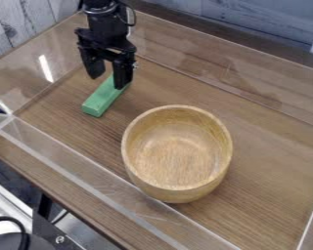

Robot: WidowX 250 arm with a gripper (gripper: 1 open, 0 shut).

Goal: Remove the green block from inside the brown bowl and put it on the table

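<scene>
Wood-grain table [250,107], clear plastic walls [67,190] along its edges, pale plank backdrop behind.

Green block [103,98]: lies flat on the table, long axis running toward the near-left, its far end directly under the gripper [106,78]. Not in the bowl. Whether the fingertips touch it, cannot tell; they look just above or at its upper end.

Gripper: black, pointing straight down, jaws spread wide, one finger to either side of the block's far end. Nothing held.

Brown bowl [178,153]: to the near-right of the gripper, apart from the block, upright, hollow empty.

Judgement: task looks essentially done; the block rests on the table and the grip is released. What remains is clearing the arm away.

Risks from here:
- Fingers straddle the block. A sideways pull-out rather than a straight lift could catch an edge and drag or spin the block.
- If a pad clings to the block, lifting could tip it up on end.
- A sweep toward the near-right would cross the bowl's rim; a low path could knock it.
</scene>
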